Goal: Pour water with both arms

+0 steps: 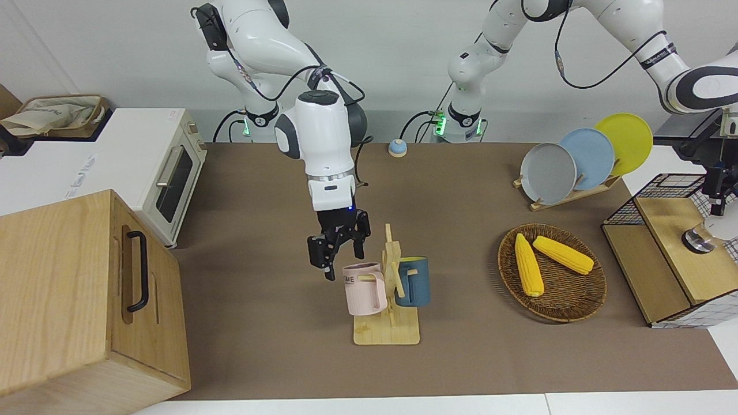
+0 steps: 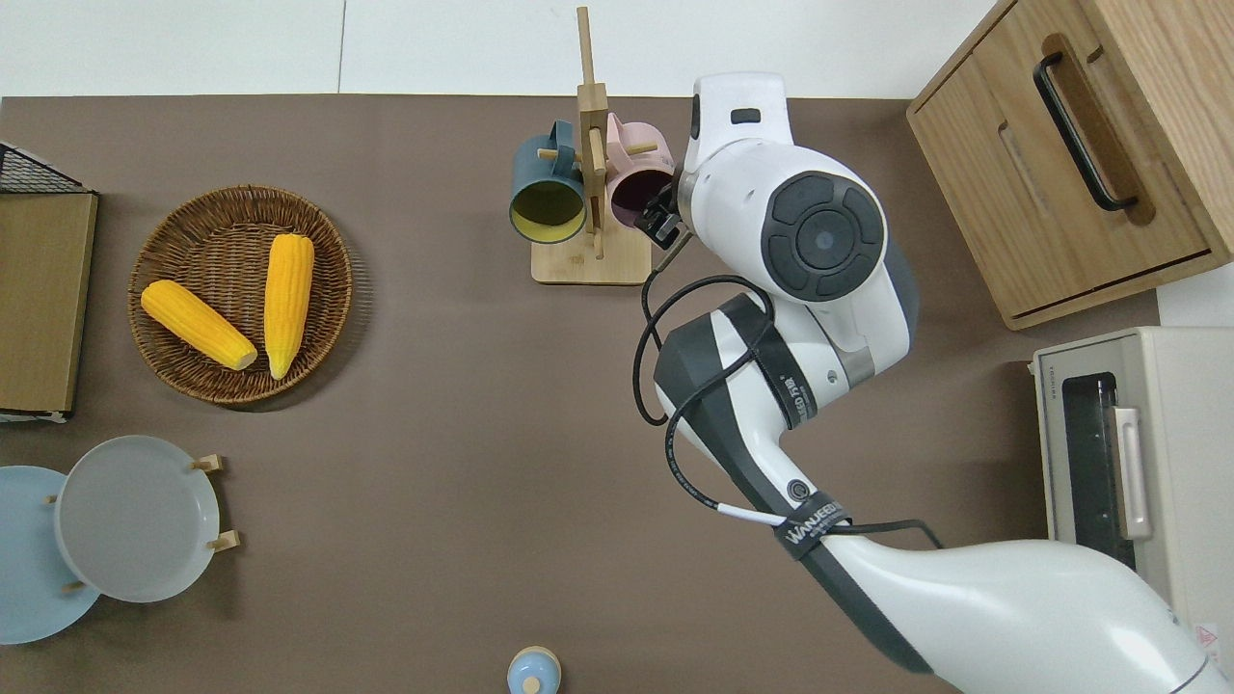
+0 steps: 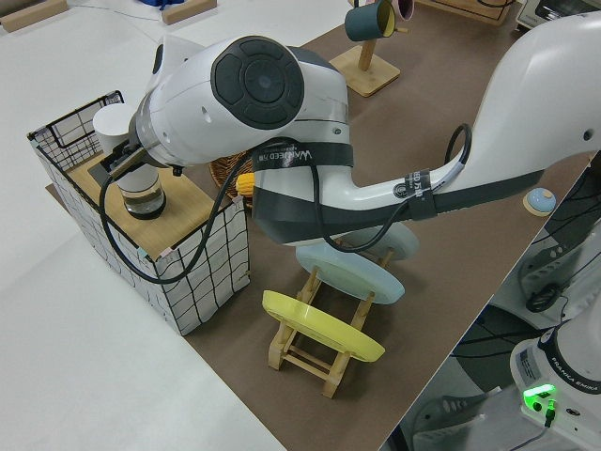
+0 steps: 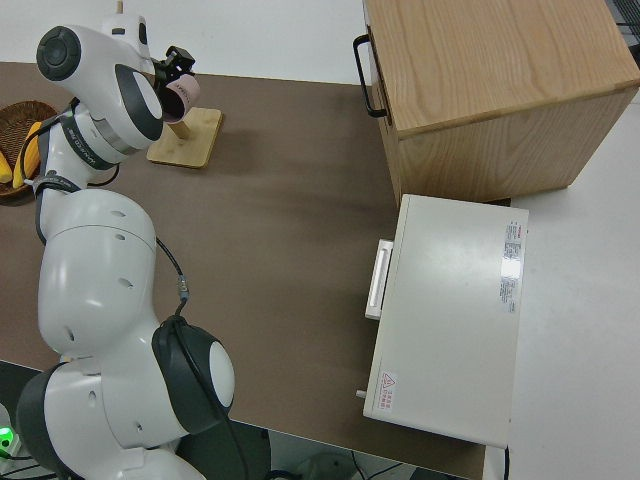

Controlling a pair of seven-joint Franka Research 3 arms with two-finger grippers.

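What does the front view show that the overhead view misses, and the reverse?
Only the front view shows the left gripper over the glass dispenser on the wire crate, the yellow plate, and the whole right gripper open beside the pink mug. Only the overhead view looks into the mug mouths; the blue mug is yellow inside. Both show the mug rack, corn basket, wooden cabinet and oven.

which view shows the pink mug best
The front view: the pink mug hangs on the wooden rack unblocked, with the right gripper at its rim. The overhead view shows its opening, side and handle beside the arm, the right side view much of its side and its mouth, the left side view just an edge.
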